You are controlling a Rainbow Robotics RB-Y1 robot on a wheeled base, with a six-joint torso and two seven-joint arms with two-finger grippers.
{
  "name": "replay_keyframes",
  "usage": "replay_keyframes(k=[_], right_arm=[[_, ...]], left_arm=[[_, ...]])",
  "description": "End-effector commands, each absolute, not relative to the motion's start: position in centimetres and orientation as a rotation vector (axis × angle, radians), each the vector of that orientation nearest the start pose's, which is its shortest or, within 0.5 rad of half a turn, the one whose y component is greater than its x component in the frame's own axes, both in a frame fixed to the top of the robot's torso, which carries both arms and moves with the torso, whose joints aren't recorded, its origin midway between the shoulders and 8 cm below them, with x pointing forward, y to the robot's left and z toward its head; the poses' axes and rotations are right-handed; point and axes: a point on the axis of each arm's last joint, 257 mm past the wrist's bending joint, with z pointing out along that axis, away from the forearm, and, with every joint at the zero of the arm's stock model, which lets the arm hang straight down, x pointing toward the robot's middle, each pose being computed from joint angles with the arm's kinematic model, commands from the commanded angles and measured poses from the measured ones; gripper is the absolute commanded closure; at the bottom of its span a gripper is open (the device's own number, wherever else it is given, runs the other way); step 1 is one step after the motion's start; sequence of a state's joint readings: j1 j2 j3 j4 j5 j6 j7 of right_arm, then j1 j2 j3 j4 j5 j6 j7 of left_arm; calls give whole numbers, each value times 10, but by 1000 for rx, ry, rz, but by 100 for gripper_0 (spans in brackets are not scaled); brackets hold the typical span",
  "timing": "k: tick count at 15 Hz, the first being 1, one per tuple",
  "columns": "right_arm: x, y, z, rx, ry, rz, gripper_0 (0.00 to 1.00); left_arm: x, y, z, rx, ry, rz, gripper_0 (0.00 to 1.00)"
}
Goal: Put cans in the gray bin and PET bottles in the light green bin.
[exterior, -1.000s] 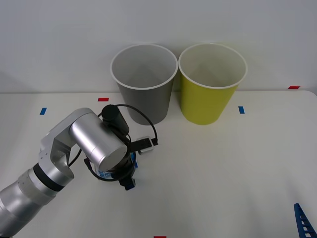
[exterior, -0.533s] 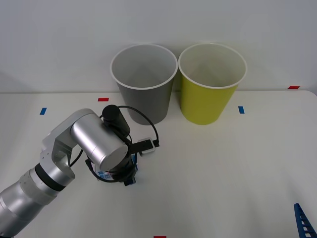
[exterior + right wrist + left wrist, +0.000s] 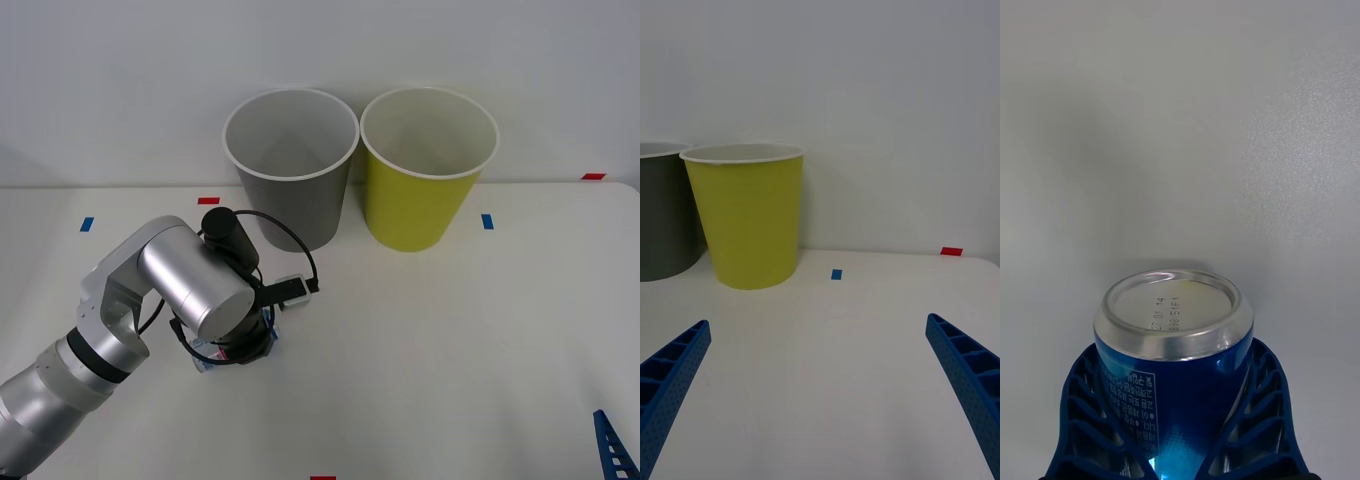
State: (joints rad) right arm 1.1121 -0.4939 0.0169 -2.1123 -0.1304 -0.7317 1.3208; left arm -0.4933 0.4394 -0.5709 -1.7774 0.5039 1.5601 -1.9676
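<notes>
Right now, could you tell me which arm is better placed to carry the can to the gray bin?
The left. Its gripper is already shut on the can, with the gray bin just beyond. The right gripper hangs open at the table's far right.

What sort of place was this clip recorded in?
Probably a lab test bench: a plain white table against a bare wall, coloured tape markers, and a gray bin beside a light green bin for sorting.

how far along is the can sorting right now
Nothing looks binned yet: what shows of the gray bin and the light green bin holds nothing. In hand: the left pincer is closed on the blue can, low at the table. Left: carry it to the gray bin. The right pincer waits open.
</notes>
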Motion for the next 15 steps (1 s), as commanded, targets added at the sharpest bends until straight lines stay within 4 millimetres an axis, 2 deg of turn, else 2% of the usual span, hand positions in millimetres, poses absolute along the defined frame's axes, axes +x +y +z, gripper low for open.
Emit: replay_keyframes(k=[1, 4, 7, 10, 15], right_arm=[[220, -319, -175, -106, 1440, 55, 0], [220, -319, -175, -106, 1440, 55, 0], [220, -319, -175, -106, 1440, 55, 0], [220, -319, -175, -106, 1440, 55, 0], [220, -319, -175, -106, 1440, 55, 0]], left_arm=[[426, 108, -318, 1562, 2308, 132, 100], [426, 106, -313, 1550, 2297, 133, 100], [429, 110, -293, 1545, 2240, 168, 100], [427, 106, -256, 1459, 2158, 123, 100], [406, 94, -184, 1297, 1985, 32, 100]])
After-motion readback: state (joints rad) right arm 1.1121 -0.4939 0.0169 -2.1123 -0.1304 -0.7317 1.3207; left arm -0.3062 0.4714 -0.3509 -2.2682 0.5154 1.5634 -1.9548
